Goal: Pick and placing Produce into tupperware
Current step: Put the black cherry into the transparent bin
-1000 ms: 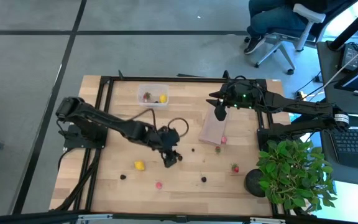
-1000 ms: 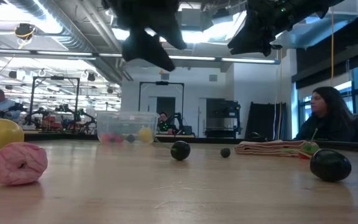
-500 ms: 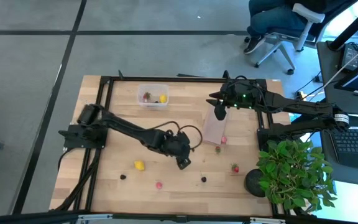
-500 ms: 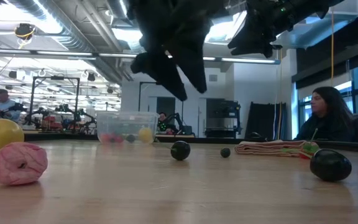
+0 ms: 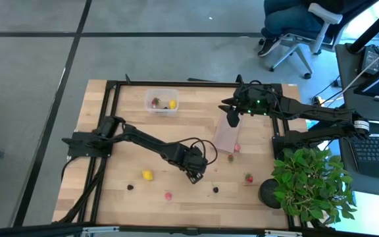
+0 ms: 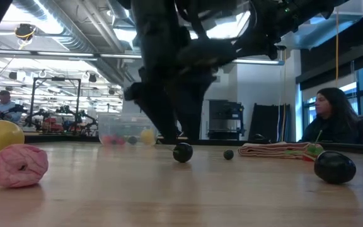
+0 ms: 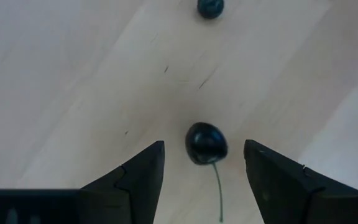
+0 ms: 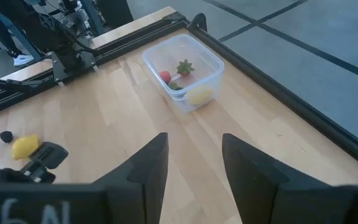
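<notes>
The left gripper [image 7: 204,163] hangs low over the middle of the table [image 5: 137,118], its jaws apart on either side of a dark berry [image 7: 206,143] with a thin stem, touching nothing. The right gripper [image 8: 194,163] waits above the folded pink cloth, jaws parted and empty. The tupperware [image 5: 162,101] stands near the table's far edge, a few produce pieces inside.

Left gripper [image 7: 204,163] fingers spread wide over the pale wood table [image 7: 73,74], not touching anything. Dark cherry [image 7: 206,142] sits between the fingertips, thin green stem [image 7: 218,191] trailing toward 6 o'clock. Second dark berry [image 7: 211,7] lies well apart at 12 o'clock, cut off by the frame edge.
</notes>
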